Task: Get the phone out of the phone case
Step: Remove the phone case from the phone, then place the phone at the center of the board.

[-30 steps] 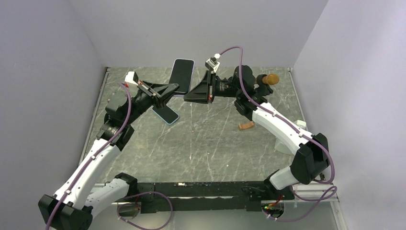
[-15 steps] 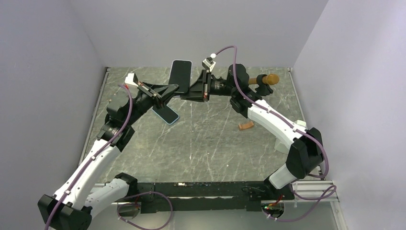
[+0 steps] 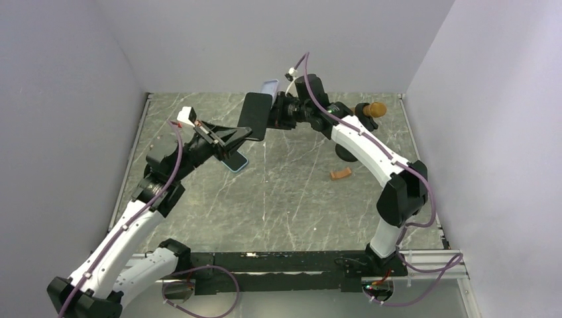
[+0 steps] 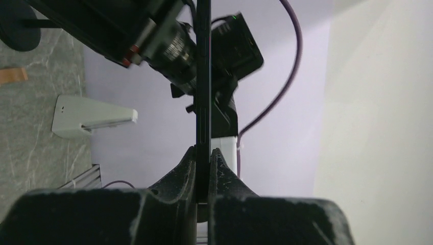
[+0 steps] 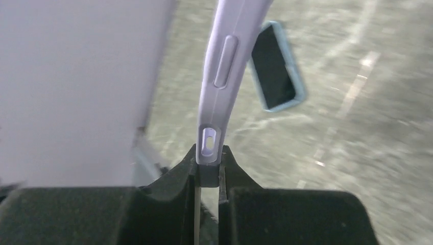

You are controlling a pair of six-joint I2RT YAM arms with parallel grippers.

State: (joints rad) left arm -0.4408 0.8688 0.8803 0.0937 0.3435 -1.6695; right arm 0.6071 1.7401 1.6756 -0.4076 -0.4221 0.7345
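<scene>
The phone (image 4: 203, 76) stood edge-on above the worktop (image 3: 298, 192), its lower end clenched in the left gripper (image 4: 203, 155); just beside it the bent lavender phone case (image 5: 220, 71) was grasped by the right gripper (image 5: 208, 153); a blue-cased handset (image 3: 232, 161) lay on the worktop below.

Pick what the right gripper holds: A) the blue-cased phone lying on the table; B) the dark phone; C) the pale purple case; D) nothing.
C: in the right wrist view the right gripper pinches the pale purple case by its edge, while the left gripper clamps the dark phone.
</scene>
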